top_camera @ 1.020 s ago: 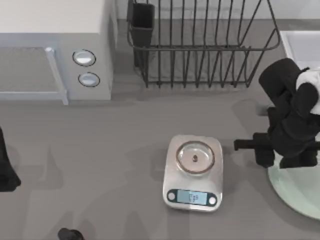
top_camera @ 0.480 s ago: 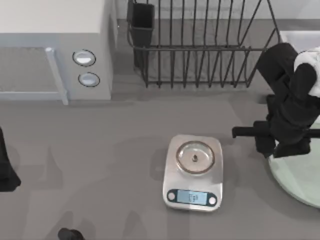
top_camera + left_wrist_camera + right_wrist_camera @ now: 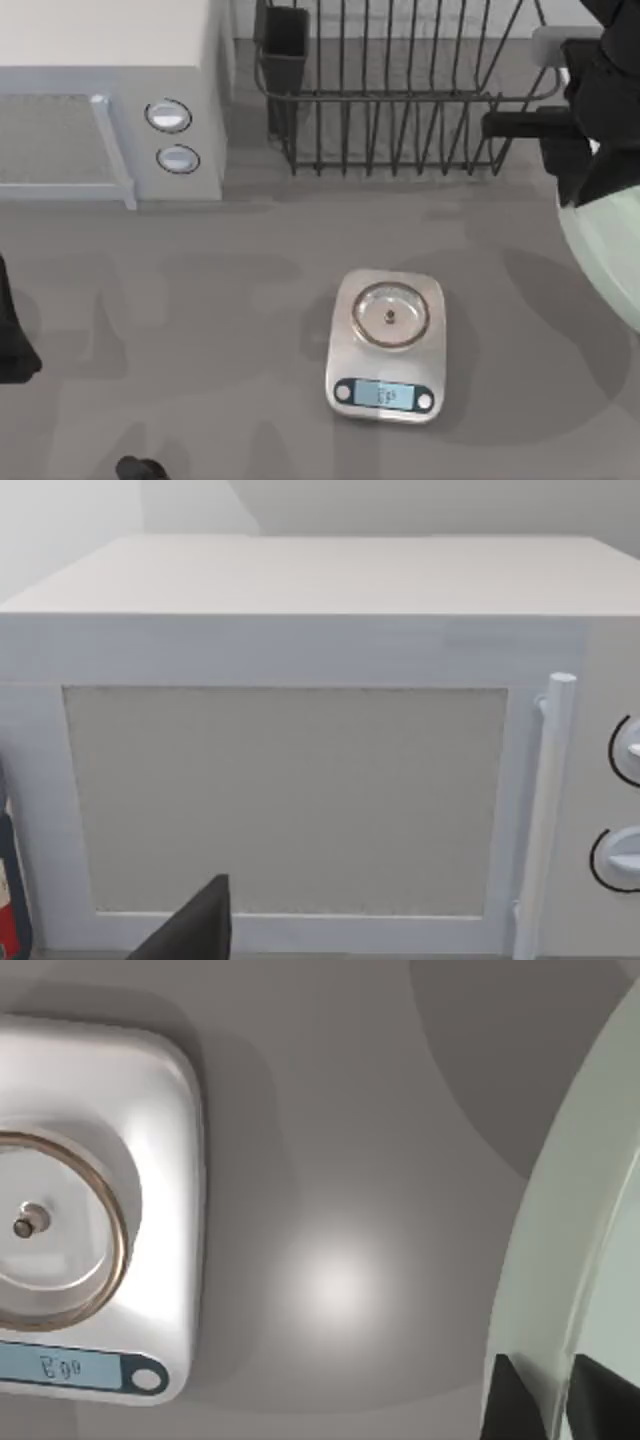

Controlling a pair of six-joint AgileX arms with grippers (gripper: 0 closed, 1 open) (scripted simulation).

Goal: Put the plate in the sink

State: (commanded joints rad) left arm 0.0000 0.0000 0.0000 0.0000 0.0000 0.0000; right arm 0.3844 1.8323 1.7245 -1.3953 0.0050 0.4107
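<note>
Up at the table's right edge, right gripper (image 3: 585, 185) pinched the mint plate (image 3: 610, 250) by its rim, apparently lifted, just in front of the dish rack (image 3: 400, 90). Kitchen scale (image 3: 387, 345) sat mid-table. Left arm parked facing the microwave (image 3: 300, 760); its jaws couldn't be judged.

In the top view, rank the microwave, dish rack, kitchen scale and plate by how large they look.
1. microwave and dish rack: alike, both cropped, unranked
2. kitchen scale
3. plate: smallest visible area, but lifted, cut by the edge, so unsure
</note>
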